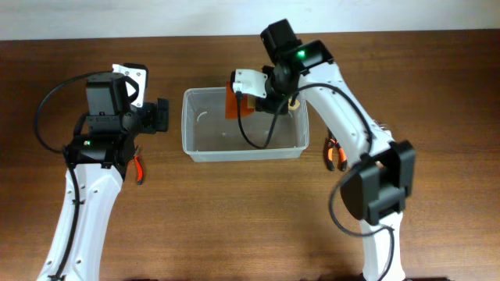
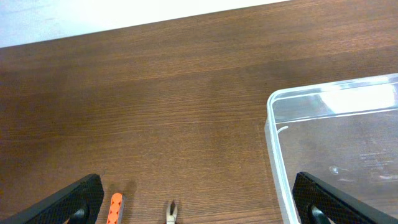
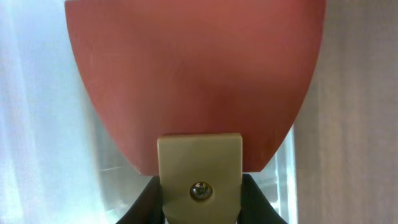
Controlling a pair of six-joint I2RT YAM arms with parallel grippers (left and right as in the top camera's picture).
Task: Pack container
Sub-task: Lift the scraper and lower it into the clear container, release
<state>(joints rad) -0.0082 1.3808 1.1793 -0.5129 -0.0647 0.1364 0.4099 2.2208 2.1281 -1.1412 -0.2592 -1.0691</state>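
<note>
Clear translucent plastic rectangular container [image 1: 234,152] sits mid-table on the dark wood table [image 1: 437,78], between my two arms. One pair of orange-handled pliers [image 1: 138,167] lies left of it beside my left arm; a second orange-handled pair [image 1: 336,154] lies just off its right end. My right claw [image 3: 199,208] reaches over the container's far side, clamped on the tan handle [image 3: 199,162] of a broad reddish-orange flat blade [image 3: 196,81]. My left claw [image 2: 196,193] hovers just left of the container, fingers spread wide, holding nothing.
</note>
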